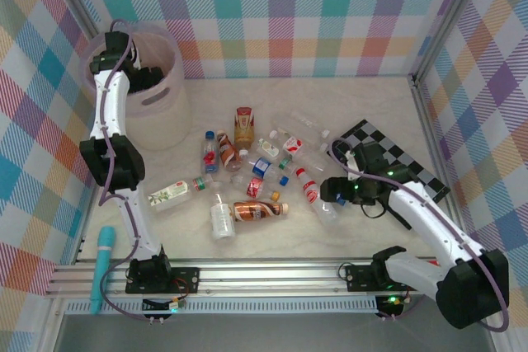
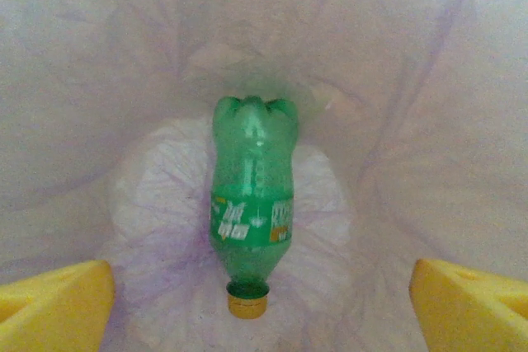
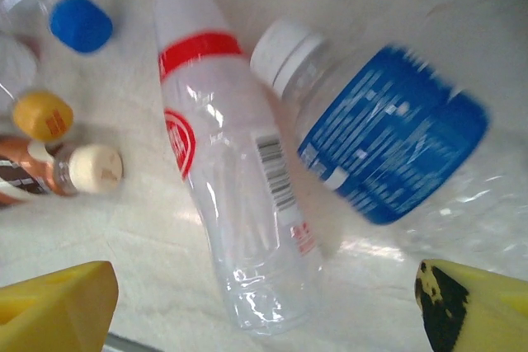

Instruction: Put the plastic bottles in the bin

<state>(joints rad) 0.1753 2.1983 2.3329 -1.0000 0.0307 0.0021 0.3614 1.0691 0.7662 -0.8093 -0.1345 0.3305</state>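
The pale pink bin (image 1: 165,117) stands at the far left. My left gripper (image 1: 148,78) hangs inside it, open (image 2: 262,311), with its yellow fingertips (image 2: 58,302) wide apart. A green bottle (image 2: 252,195) with a yellow cap lies free below it on the bin's floor. Several plastic bottles (image 1: 257,211) lie scattered in the middle of the table. My right gripper (image 1: 330,191) is low over them and open (image 3: 264,311). Between its fingers lies a clear red-labelled bottle (image 3: 235,195), untouched, and beside that a blue-labelled bottle (image 3: 388,146) with a white cap.
A black-and-white checkered board (image 1: 388,154) lies at the right behind my right arm. A teal-handled tool (image 1: 104,265) rests by the front rail (image 1: 272,274). Checked walls close in the table. A brown bottle (image 3: 95,169) and a blue cap (image 3: 80,22) lie left of my right gripper.
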